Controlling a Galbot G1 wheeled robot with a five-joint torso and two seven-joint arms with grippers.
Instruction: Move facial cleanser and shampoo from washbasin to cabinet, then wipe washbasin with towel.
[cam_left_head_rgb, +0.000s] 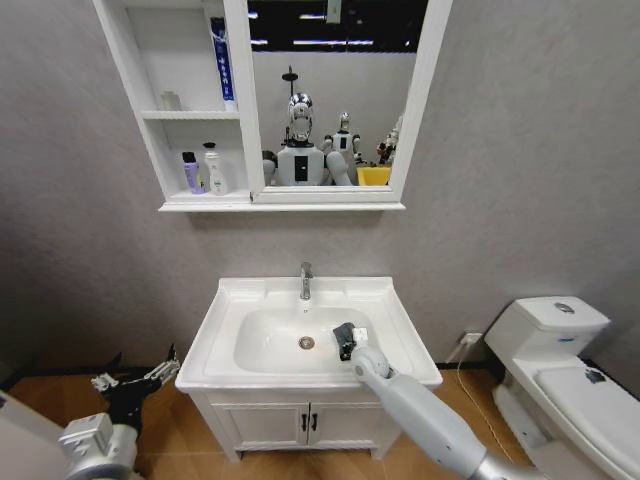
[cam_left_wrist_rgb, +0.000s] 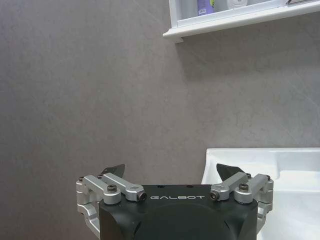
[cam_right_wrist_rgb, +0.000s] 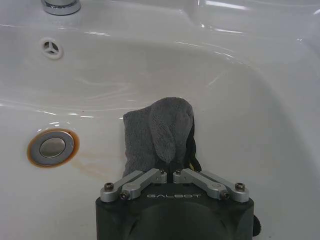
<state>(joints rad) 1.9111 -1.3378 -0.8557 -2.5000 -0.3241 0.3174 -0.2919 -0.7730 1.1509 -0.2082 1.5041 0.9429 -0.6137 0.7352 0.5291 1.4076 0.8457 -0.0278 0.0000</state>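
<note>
The right arm (cam_left_head_rgb: 430, 420) rises from the lower edge of the head view and reaches over the front rim of the washbasin (cam_left_head_rgb: 225, 300) into the bowl. Its right gripper (cam_left_head_rgb: 347, 341) sits inside the bowl, just to the right of the drain (cam_left_head_rgb: 306, 343), with its fingers pressed together on the towel (cam_right_wrist_rgb: 157, 132). In the right wrist view the dark grey cloth hangs crumpled from the fingertips and lies against the white bowl wall, near the drain (cam_right_wrist_rgb: 52, 148) and well below the tap base (cam_right_wrist_rgb: 61, 6) and the overflow hole (cam_right_wrist_rgb: 50, 47). The bowl around the cloth is bare, with open room toward the tap (cam_left_head_rgb: 306, 281) and toward both side rims.

The left gripper (cam_left_head_rgb: 135, 383) is held level above the height of the washbasin top, off the left front corner of the washbasin and apart from it, its fingers (cam_left_wrist_rgb: 111, 171) spread wide with nothing between them. Grey wall lies open ahead of it, and the washbasin's edge (cam_left_wrist_rgb: 260, 152) stands just beside it.

Above, the cabinet (cam_left_head_rgb: 180, 205) holds a purple bottle (cam_left_head_rgb: 190, 172) and a white bottle (cam_left_head_rgb: 214, 170) on its lowest shelf and a blue tube (cam_left_head_rgb: 222, 62) on the top shelf. A toilet (cam_left_head_rgb: 560, 375) stands to the right, well apart from the washbasin
</note>
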